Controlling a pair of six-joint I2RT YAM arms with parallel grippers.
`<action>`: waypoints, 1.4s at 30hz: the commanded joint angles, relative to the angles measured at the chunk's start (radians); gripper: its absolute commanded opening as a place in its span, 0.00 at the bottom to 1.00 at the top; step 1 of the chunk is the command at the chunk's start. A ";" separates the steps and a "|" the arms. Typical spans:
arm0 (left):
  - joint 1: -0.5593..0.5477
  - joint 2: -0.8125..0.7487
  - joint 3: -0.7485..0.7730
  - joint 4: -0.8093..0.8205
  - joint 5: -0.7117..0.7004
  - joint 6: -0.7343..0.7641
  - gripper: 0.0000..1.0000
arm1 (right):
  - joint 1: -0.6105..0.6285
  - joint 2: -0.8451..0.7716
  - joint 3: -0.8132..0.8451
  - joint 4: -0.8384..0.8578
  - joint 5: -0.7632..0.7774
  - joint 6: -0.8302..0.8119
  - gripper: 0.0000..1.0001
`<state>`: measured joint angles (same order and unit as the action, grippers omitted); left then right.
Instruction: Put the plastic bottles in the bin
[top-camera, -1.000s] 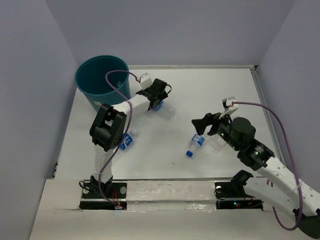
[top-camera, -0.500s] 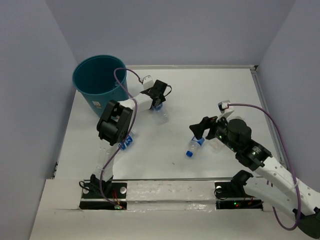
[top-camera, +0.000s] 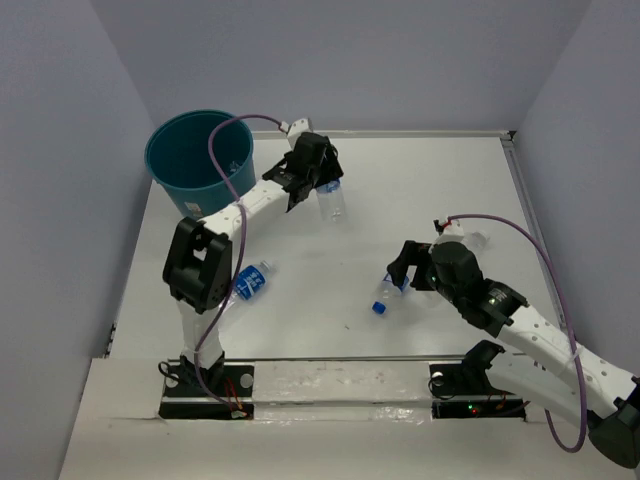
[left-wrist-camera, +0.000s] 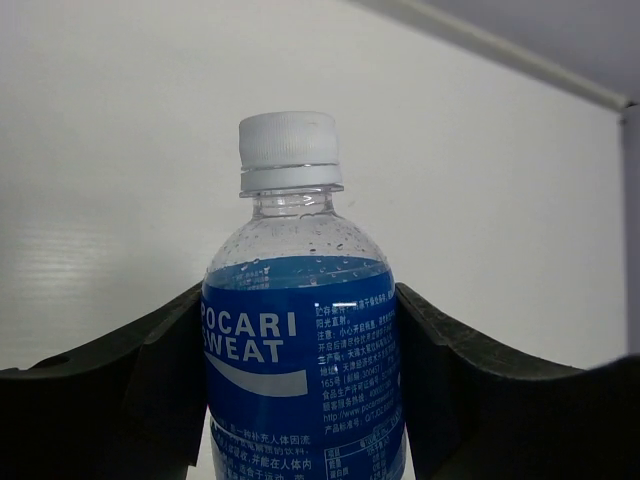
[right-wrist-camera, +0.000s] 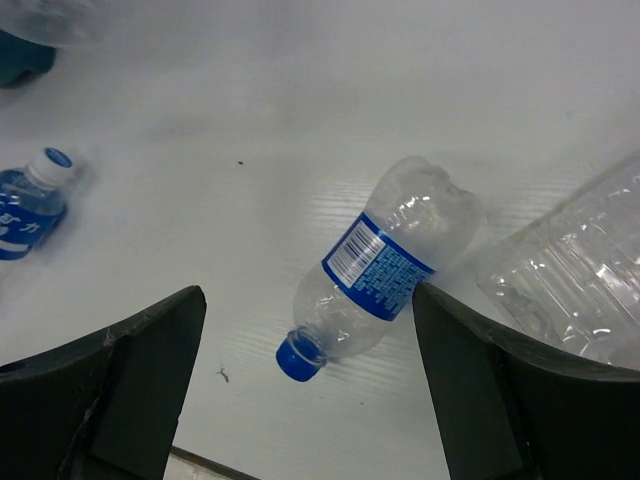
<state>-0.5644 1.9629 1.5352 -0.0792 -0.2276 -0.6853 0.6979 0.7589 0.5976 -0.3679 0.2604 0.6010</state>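
One blue-capped bottle (right-wrist-camera: 380, 270) lies below open right jaws; left jaws grip a white-capped bottle (left-wrist-camera: 300, 330).

The white table (top-camera: 400, 190) carries the bin (top-camera: 185, 150) and two blue-labelled bottles (top-camera: 250, 283) lying flat.

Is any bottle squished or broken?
Yes. The blue-capped bottle lying on the table has a dented, crumpled bottom end, and the clear bottle beside it is crinkled all over. The Pocari Sweat bottle looks whole. Nothing looks spilled.
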 joint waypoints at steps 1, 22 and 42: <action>-0.014 -0.300 0.124 0.107 -0.013 0.153 0.30 | 0.002 0.022 0.002 -0.037 0.105 0.074 0.89; 0.549 -0.638 -0.072 0.223 -0.130 0.308 0.32 | 0.002 0.312 -0.001 0.026 0.165 0.175 1.00; 0.532 -0.720 -0.199 0.282 -0.029 0.316 0.99 | 0.002 0.525 0.005 0.221 0.132 0.197 0.73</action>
<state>-0.0170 1.3678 1.2999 0.1566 -0.3473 -0.3367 0.6979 1.2968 0.5880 -0.2092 0.3660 0.7795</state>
